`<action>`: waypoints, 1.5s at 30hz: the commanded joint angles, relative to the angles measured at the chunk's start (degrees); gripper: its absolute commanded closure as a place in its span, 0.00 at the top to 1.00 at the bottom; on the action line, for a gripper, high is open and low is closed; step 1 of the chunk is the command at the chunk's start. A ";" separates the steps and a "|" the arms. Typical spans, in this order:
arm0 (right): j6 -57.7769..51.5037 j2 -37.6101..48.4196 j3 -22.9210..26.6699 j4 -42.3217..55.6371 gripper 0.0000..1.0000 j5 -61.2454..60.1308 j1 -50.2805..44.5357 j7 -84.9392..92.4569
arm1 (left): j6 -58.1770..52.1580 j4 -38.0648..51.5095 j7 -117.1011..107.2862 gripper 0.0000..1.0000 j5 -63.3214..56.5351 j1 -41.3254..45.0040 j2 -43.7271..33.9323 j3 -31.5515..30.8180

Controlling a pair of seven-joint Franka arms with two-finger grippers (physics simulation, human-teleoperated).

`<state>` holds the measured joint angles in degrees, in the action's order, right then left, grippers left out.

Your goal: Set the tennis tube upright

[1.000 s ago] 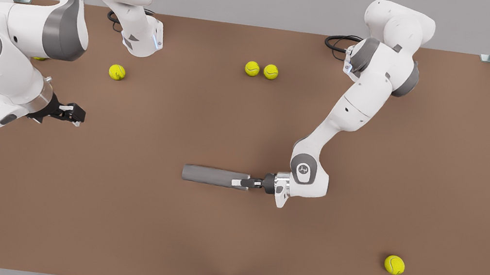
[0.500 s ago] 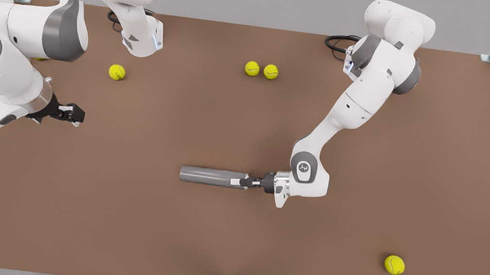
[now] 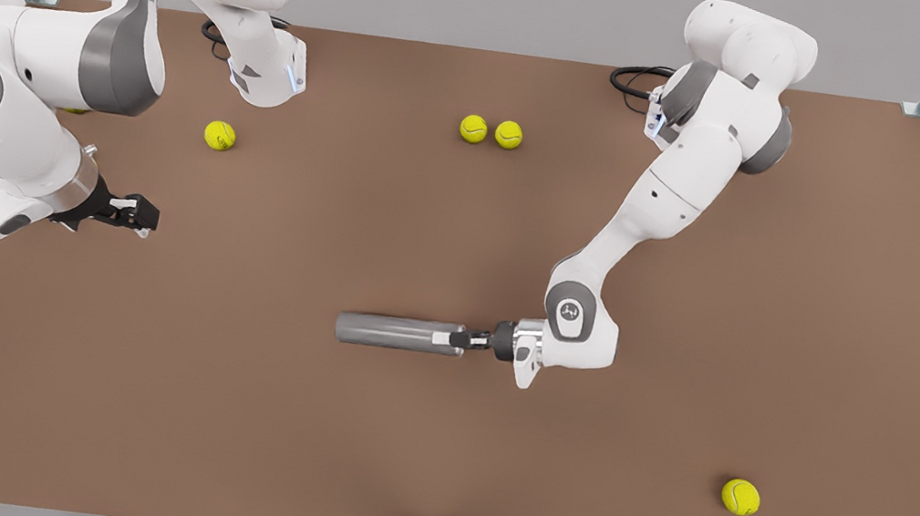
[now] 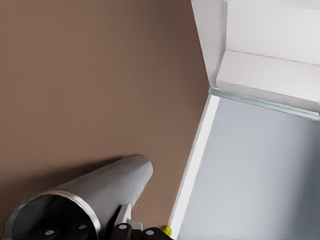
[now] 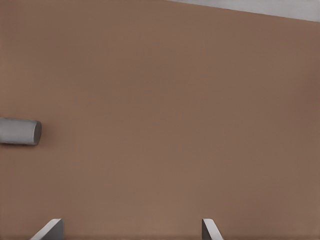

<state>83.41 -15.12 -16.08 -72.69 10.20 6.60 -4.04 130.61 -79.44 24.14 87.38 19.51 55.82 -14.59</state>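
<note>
In the front view, one dull-grey metallic hollow tennis tube (image 3: pixel 395 333) lay on its side near the middle of the brown surface (image 3: pixel 826 335). Five yellow-green tennis balls rested on it: a pair close together near the far edge (image 3: pixel 490 131), one (image 3: pixel 220 135) by the arm on the front view's left, one mostly hidden behind that arm, and one (image 3: pixel 740 497) toward the front view's right. The left end effector (image 3: pixel 447 341) was clamped on the tube's rim end. The right end effector (image 3: pixel 144 215) waited, fingers apart, well away at the front view's left. Against the picture a second earlier, the tube had slid slightly toward the front view's left.

The left wrist view showed the tube's open mouth (image 4: pixel 65 212) close up, gripped.

The right wrist view showed the tube's far end (image 5: pixel 20 131) and two spread fingertips (image 5: pixel 50 229).
</note>
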 commanded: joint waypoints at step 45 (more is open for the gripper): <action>0.00 0.01 0.00 0.00 1.00 0.09 -0.01 0.00 | -20.04 -3.97 -33.20 0.21 -53.26 -0.97 -24.44 12.30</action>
<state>83.41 -15.12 -16.08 -72.69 10.28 6.59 -4.04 110.49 -83.41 -9.89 40.55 18.03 31.00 -2.28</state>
